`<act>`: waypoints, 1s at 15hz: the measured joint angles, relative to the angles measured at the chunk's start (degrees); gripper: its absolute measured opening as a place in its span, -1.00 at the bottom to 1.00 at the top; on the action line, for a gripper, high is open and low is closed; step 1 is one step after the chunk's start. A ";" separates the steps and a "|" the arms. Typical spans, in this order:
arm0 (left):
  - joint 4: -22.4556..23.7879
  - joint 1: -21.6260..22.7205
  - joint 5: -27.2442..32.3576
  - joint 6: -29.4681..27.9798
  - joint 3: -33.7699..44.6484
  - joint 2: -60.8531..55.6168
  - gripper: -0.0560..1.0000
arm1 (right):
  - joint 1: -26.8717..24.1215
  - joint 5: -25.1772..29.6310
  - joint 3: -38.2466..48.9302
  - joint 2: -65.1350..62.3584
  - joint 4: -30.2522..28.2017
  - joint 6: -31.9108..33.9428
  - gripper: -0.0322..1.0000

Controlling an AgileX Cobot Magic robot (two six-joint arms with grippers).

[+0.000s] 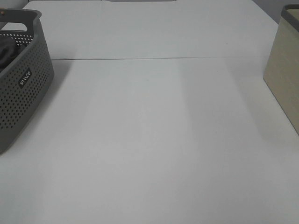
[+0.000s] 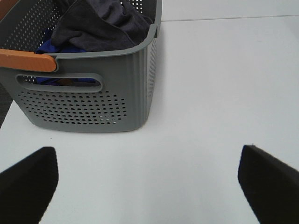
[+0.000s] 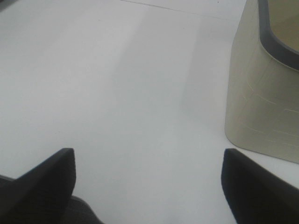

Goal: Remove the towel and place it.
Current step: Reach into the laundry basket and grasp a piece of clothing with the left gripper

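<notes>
The towel (image 2: 100, 23) lies bunched inside a grey perforated basket (image 2: 93, 102), its dark charcoal folds heaped up toward the rim and resting over a blue cloth (image 2: 58, 46) that shows beneath it and through the handle slot. An orange handle (image 2: 28, 61) runs along the basket's near rim. In the exterior high view the basket (image 1: 23, 93) stands at the far left edge of the white bench (image 1: 149, 140), and only a dark sliver of the towel (image 1: 5, 53) is visible over its wall. The left fingers (image 2: 32, 186) are spread wide apart and hold nothing. They hover over bare bench just short of the basket's end wall, touching neither the basket nor the towel. The towel sits beyond that wall, well apart from both tips. The basket is off-centre to the gap between them, more in line with one finger than the other. The right fingers (image 3: 46, 186) are likewise spread wide and empty, over open bench near a beige bin (image 3: 257, 93), whose wall stands just beside one of them. That bin (image 1: 285, 79) is at the far right edge of the bench, well apart from the basket, so the towel is nowhere near the right fingers. Neither arm shows in the exterior high view.
</notes>
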 joint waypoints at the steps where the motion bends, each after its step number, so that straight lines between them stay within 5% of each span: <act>1: 0.00 0.00 0.00 0.00 0.00 0.00 0.98 | 0.00 0.00 0.00 0.00 0.00 0.00 0.65; 15: 0.00 0.00 0.00 0.00 0.00 0.00 0.98 | 0.00 0.00 0.00 0.00 0.00 0.00 0.65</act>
